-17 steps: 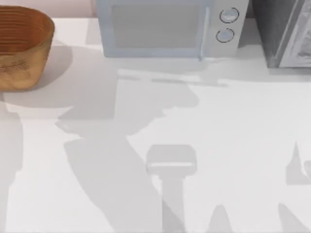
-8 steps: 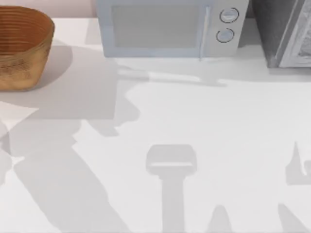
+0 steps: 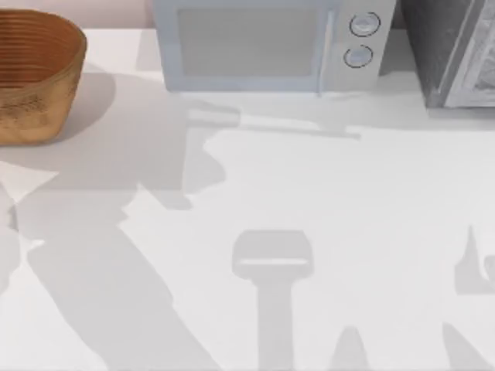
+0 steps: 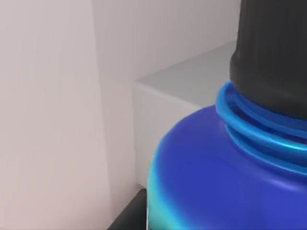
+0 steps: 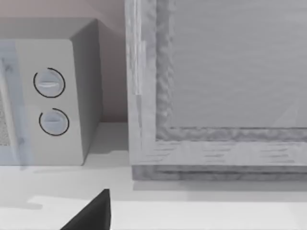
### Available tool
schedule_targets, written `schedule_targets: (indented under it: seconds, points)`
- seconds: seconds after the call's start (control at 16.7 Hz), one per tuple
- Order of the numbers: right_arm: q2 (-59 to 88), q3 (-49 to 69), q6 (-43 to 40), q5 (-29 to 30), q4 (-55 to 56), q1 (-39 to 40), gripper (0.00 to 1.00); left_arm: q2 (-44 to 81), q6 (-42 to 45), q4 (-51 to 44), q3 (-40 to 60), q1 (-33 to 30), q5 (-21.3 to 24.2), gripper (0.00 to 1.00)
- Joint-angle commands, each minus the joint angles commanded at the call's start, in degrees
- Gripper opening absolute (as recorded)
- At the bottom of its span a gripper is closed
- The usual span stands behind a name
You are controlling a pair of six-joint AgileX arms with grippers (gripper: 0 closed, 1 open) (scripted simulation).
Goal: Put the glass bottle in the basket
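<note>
Turquoise at the lowest visible edge, dark blue over the rounded shoulder, black at the ribbed screw cap: small stubby glass bottle (image 4: 206, 163), seen very close in the left wrist view, with a thin bright-blue loop ring (image 4: 249, 127) around the neck. Long axis running from body through shoulder to cap, cap end pointed towards the back of the scene, overlapping the top of a pale box there. True lean against the surface not readable. Carried clear of the surface, gripped by the left end effector (image 4: 127, 218), seen as a dark sliver just beside the body.

Up at the top view's far left corner, a round woven wicker basket (image 3: 39, 85), tan-brown outside, ribbed orange-brown inside, standing upright, mouth open upward.

At the back centre, a white box-shaped microwave (image 3: 247, 46) with a grey window and two round dials (image 3: 360, 39) on its right side. Just right of that, a grey textured cabinet (image 3: 456, 54).

Right end effector (image 5: 91, 213): a dark tip low in the right wrist view, facing the microwave and the cabinet; wide or narrow, cannot tell.

White flat surface (image 3: 348, 193), crossed by soft grey shadows (image 3: 93, 255) of arms. Behind, a plain pinkish wall (image 4: 48, 96).
</note>
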Motion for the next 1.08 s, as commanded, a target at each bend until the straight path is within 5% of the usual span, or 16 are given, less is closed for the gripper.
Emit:
schedule_targets:
  seconds: [0.66,1.08]
  points:
    - [0.00,0.00,0.00,0.00,0.00,0.00,1.00,3.48,-6.03,12.03,-2.75,-4.33,-4.91,0.00]
    - [0.00,0.00,0.00,0.00,0.00,0.00,1.00,3.48,-6.03,12.03,-2.75,-4.33,-4.91,0.53]
